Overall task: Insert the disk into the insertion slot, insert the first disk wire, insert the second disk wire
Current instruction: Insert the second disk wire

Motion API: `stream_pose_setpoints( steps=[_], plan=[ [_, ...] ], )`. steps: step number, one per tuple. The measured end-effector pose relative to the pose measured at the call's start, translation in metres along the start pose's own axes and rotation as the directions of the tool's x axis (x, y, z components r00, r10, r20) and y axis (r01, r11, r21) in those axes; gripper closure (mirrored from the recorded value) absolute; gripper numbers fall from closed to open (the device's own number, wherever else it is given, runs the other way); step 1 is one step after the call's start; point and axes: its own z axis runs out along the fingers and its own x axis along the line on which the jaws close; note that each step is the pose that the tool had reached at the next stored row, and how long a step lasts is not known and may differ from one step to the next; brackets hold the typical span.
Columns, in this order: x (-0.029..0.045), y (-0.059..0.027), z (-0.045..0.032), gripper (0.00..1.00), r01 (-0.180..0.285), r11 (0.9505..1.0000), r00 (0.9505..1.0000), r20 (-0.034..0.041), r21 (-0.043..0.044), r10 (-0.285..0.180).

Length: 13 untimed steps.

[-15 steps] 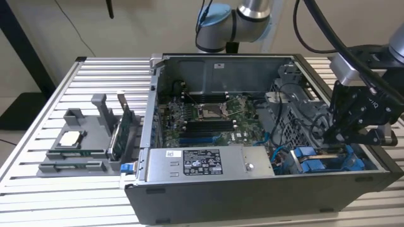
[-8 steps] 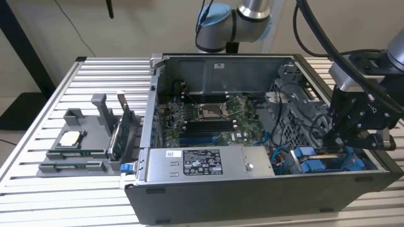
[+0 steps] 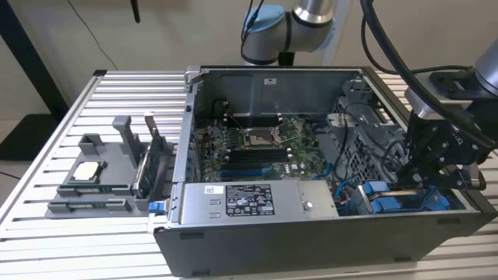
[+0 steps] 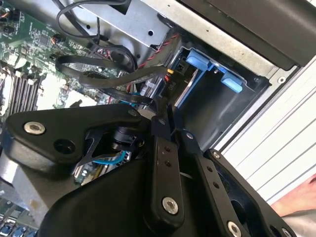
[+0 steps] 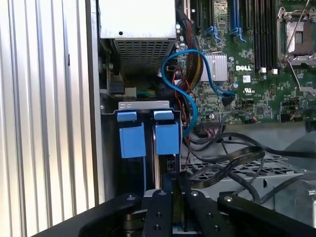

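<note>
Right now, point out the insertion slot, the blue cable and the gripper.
insertion slot [image 5: 132, 173]: first wrist view, the dark bay under a blue fitting.
blue cable [image 5: 183, 55]: first wrist view, top of its loop.
gripper [image 5: 178, 197]: first wrist view, between its fingertips.

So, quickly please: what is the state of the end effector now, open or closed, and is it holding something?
End effector: closed, fingers pressed nearly together at the drive cage by the blue fittings; whether they pinch a wire cannot be told.
</note>
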Motion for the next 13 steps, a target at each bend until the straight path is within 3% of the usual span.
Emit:
stream_pose_setpoints(
  steps=[2,13],
  plan=[
    [-0.0001,-0.0013,0.0006,0.84,0.001,1.0000,1.0000,0.0032,-0.0002,0.000],
    [0.0007,-0.0024,0.0070,0.84,0.000,1.0000,1.0000,0.0029,0.0002,0.000]
  ],
)
